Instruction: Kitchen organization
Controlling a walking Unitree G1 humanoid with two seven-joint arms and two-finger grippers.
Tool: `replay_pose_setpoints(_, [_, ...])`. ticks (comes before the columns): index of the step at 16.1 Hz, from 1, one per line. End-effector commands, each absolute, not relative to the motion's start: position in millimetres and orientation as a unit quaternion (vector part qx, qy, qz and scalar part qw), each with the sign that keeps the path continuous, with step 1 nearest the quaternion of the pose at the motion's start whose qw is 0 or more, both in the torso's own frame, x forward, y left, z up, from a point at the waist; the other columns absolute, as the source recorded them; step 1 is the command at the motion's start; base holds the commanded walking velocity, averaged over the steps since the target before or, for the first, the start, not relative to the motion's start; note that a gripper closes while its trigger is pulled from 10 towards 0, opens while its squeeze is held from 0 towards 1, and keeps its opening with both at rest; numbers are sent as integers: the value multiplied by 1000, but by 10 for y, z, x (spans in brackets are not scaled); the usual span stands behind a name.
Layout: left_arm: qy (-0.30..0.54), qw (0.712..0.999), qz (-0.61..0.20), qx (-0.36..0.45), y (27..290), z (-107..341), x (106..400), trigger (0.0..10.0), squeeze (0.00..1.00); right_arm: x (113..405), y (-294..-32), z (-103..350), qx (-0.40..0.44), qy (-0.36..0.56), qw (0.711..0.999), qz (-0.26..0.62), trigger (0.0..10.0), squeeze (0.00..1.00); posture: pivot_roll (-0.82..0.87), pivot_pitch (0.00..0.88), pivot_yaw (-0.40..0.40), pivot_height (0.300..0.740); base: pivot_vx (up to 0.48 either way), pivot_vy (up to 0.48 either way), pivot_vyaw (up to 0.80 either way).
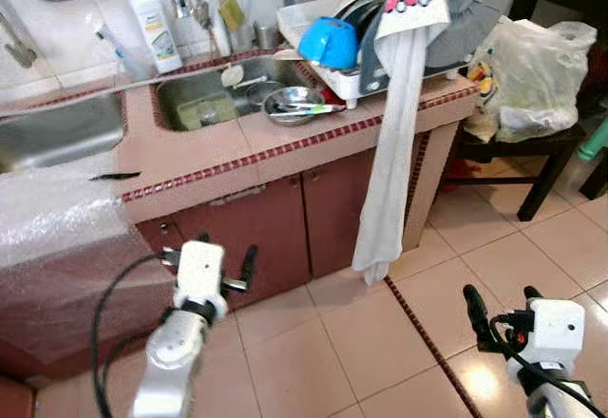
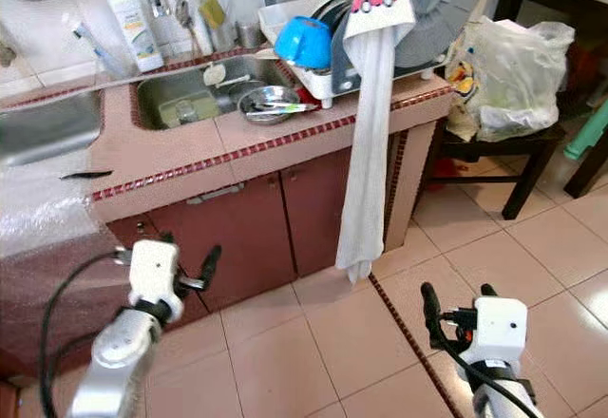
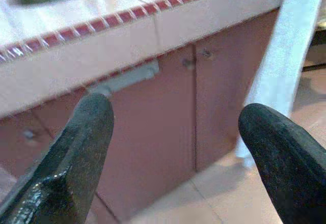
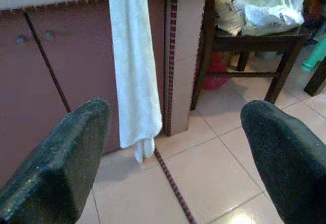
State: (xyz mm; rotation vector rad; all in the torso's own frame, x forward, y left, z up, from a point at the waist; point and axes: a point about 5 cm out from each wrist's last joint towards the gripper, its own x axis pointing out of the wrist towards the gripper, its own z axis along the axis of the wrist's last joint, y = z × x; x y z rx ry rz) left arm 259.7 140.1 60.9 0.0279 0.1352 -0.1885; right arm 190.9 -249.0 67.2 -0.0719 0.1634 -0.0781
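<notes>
Kitchen counter (image 1: 285, 147), pink tile with a red-brown mosaic edge, runs across the upper half of the frame above maroon cabinet doors (image 1: 275, 233).
Sink (image 1: 204, 95), set in the counter at upper centre: holds a greenish container, possibly a tub; the detail is too small to tell.
Steel bowl (image 1: 293, 105), on the counter just right of the sink, with utensils lying in it.
Dish rack (image 1: 356, 76), upper right of centre, carries a blue bowl (image 1: 331, 43) tipped on its side and several plates.
White towel (image 1: 394, 142), hangs from the rack over the counter edge almost to the floor.
Detergent bottle (image 1: 155, 27), white, stands at the back wall, upper left.
Bubble wrap (image 1: 57, 218), covers the surface at left.
Plastic bag (image 1: 532, 76), on a dark stool at upper right.
Left gripper (image 1: 204, 264), lower left, before the cabinet doors: fingers spread wide, holding nothing.
Right gripper (image 1: 501, 306), lower right, over the tiled floor (image 1: 380, 342): fingers likewise parted, nothing between them.
</notes>
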Motion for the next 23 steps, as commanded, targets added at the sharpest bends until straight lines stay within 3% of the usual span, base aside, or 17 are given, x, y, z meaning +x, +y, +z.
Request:
replay_pose_setpoints(1, [56,993,-103,-16,1283,737,2558,10000,0,1902,-2541,804,-50,80,995,-38,10000,0,-177,0,42,740,0,0,0])
replay_pose_setpoints(6, [38,993,-103,-43,1200,907,2748,10000,0,2142,-2448,997,-62,88,994,-12,10000,0,-155,0,-70,740,0,0,0])
replay_pose_setpoints(10, [41,997,-62,-35,1403,999,2810,10000,0,2359,-2226,965,-48,75,996,11,10000,0,-120,0,51,740,0,0,0])
replay_pose_setpoints(13, [64,991,-114,-1,1347,853,2635,10000,0,2429,-2241,1066,-46,43,998,1,10000,0,-96,0,101,740,0,0,0])
replay_pose_setpoints(16, [95,989,-116,20,1668,752,2503,10000,0,2400,-2295,1341,-57,-5,998,-5,10000,0,-75,0,105,740,0,0,0])
replay_pose_setpoints(20, [114,986,-109,54,1784,686,2230,10000,0,2269,-2225,1196,-34,16,999,-11,10000,0,-41,0,89,740,0,0,0])
replay_pose_setpoints(23, [99,989,-90,60,1822,724,2219,10000,0,2235,-2214,1184,-12,13,999,-49,10000,0,-24,0,80,740,0,0,0])
